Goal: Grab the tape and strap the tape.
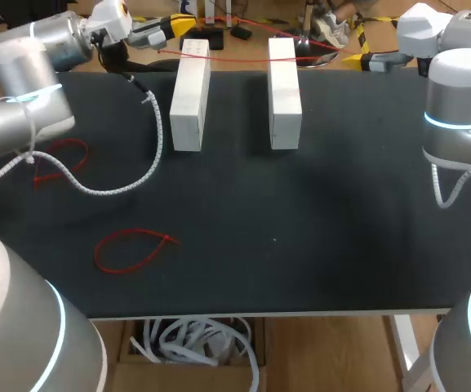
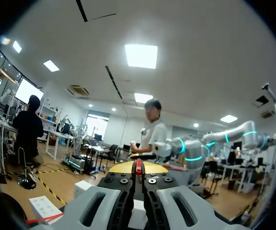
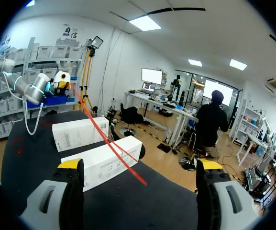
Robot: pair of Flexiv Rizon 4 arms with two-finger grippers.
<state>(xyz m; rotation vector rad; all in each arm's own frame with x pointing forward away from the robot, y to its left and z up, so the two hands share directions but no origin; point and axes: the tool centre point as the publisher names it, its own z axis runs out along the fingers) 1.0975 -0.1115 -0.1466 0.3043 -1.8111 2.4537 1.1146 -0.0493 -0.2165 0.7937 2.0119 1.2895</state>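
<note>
Thin red tape (image 1: 243, 46), two white boxes (image 1: 190, 98) with small dark print, matte black table (image 1: 317, 245), red loops (image 1: 129, 247), silver-grey arms (image 1: 455, 90) with glowing cyan rings, bright yellow fingertips (image 3: 71, 164), white ribbed cable (image 1: 149, 147)

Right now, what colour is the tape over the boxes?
The tape is red, clearest in the right wrist view.

Cannot trace red tape (image 1: 239, 56) past the right white block (image 1: 284, 86); cannot see the whole red loop (image 1: 68, 155) behind left arm (image 1: 23, 90).
</note>
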